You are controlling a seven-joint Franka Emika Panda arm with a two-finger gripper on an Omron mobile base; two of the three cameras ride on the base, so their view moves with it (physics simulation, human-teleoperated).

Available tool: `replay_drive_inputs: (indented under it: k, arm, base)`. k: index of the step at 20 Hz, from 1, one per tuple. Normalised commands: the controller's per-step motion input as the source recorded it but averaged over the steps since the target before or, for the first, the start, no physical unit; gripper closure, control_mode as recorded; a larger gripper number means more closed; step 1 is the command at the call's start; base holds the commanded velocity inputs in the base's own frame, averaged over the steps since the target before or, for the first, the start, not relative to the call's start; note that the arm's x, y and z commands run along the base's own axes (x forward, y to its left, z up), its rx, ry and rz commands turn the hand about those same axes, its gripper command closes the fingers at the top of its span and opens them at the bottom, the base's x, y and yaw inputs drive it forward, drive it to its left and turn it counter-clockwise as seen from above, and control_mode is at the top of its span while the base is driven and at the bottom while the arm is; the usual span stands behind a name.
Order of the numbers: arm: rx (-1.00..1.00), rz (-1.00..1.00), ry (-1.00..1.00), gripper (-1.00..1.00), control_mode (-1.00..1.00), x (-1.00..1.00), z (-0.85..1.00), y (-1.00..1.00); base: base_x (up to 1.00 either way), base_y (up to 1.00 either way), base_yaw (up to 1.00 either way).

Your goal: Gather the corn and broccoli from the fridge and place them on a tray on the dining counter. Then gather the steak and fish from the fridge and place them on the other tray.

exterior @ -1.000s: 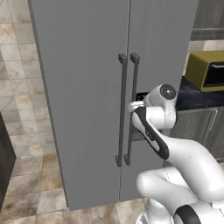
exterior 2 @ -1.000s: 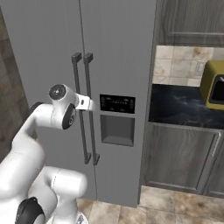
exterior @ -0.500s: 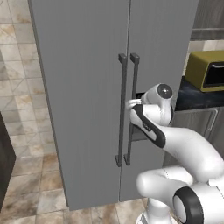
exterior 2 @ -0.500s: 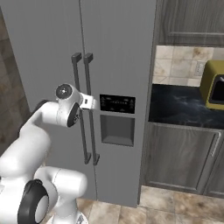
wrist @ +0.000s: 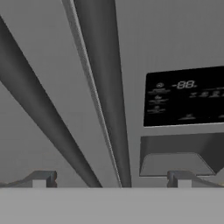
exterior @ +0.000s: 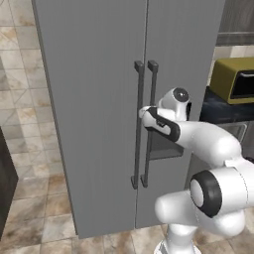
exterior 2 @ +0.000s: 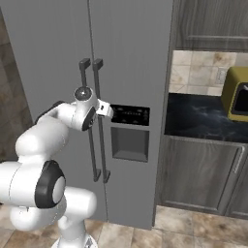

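Fridge [exterior: 99, 99] filling the left and centre of the left base frame and the left half of the right base frame, tall, matte grey, both doors closed. Two long dark vertical handles side by side at the door seam, centre of the left base frame: left handle [exterior: 138, 124], right handle [exterior: 150, 124]. In the right base frame, the same pair left of centre, with a black control panel [exterior 2: 128, 115] and a recessed dispenser [exterior 2: 129, 143] just right of them on the right door.

Gripper [wrist: 111, 181] right up against the handles, fingers spread wide apart, the right handle between the pads. In the hand frame, one fingertip [wrist: 41, 178] at lower left, the other at lower right, the right handle running down between them, the left handle slanting across the left side. Contact with the handle not clear.

Yellow microwave [exterior: 233, 79] at the right edge of the left base frame, on a dark counter [exterior 2: 203, 118]. Grey cabinets [exterior 2: 203, 179] beneath the counter, lower right of the right base frame. Tan tiled floor [exterior: 34, 218] along the bottom.
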Motion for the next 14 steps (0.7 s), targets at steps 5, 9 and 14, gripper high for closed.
replay_drive_inputs:
  k: [5,9,14]
  arm:
    - [0.00,0.00,0.00,-1.00,-1.00,0.43,-0.20,-0.17]
    - [0.00,0.00,0.00,-1.00,-1.00,0.30,-0.23,-0.07]
    - [0.00,0.00,-0.03,-1.00,-1.00,0.10,-0.17,0.00]
  base:
    - [0.00,0.00,0.00]
    - [0.00,0.00,0.00]
    - [0.00,0.00,0.00]
